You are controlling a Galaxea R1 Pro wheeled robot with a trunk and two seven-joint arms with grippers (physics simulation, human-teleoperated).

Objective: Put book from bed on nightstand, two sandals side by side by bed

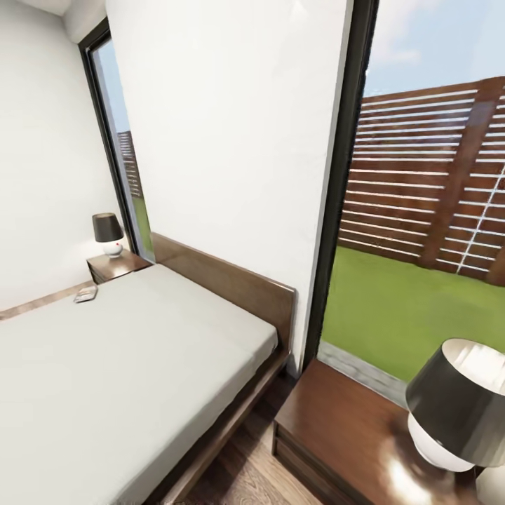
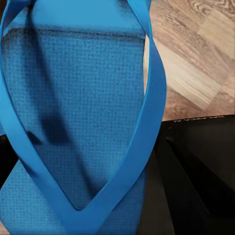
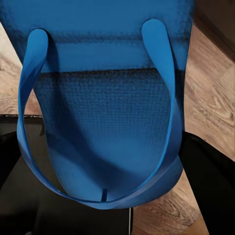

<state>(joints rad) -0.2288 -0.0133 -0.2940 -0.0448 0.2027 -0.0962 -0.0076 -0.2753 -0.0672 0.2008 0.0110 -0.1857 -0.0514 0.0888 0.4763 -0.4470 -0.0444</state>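
Bed (image 1: 126,365): pale mattress, book (image 1: 85,294) lying at its far edge near the far nightstand (image 1: 118,265); near nightstand (image 1: 351,428) bears a lamp (image 1: 459,407). Sandals: one blue sandal (image 2: 73,122) close before the left wrist camera, another sandal (image 3: 107,112) before the right, wood floor (image 2: 196,58) beneath. Jaw state of either gripper: cannot be told.

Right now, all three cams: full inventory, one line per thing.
bed: 1, pale grey mattress on dark brown base and headboard, head view's left and centre.
book: 1, small and pale from here, cover unreadable, on the mattress's far edge near the far nightstand.
nightstand: 2, dark brown wood, far one beyond the bed, near one lower right.
lamp: 2, dark shade on white base, one on each nightstand.
window: tall, dark frame, brown slatted fence and grass outside.
sandal: 2, bright blue, close up in the left wrist view and the right wrist view, over wood floor.
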